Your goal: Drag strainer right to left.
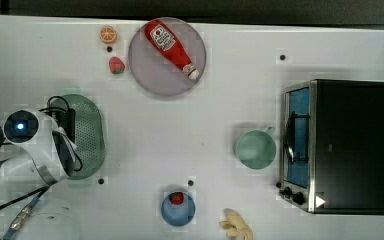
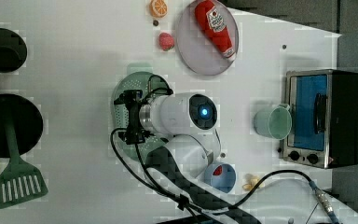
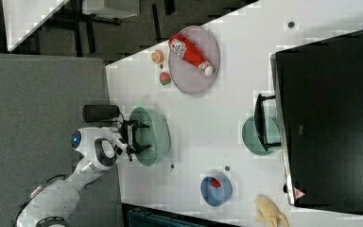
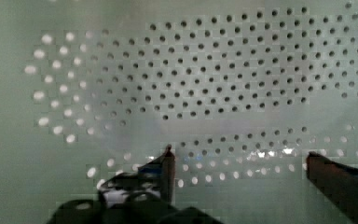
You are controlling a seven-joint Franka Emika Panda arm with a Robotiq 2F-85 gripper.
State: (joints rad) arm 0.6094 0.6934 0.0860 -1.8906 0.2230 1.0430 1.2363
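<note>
The pale green strainer (image 1: 89,136) lies at the top view's left, partly under my white arm. In the left view the strainer (image 2: 135,84) sits behind the wrist. In the right view the strainer (image 3: 155,135) lies near the table's left edge. My gripper (image 4: 239,154) is open, and both dark fingertips (image 4: 168,161) are down inside the perforated strainer (image 4: 214,84), close to its holed floor. Nothing is between the fingers. The gripper (image 2: 126,117) points into the bowl, and the gripper (image 3: 142,137) reaches over its rim.
A grey plate (image 1: 145,75) carrying a ketchup bottle (image 1: 172,47) lies at the back, beside an orange slice (image 1: 108,34) and a strawberry (image 1: 116,65). A green mug (image 1: 255,148) stands by the toaster oven (image 1: 337,145). A blue bowl (image 1: 178,209) sits at the front.
</note>
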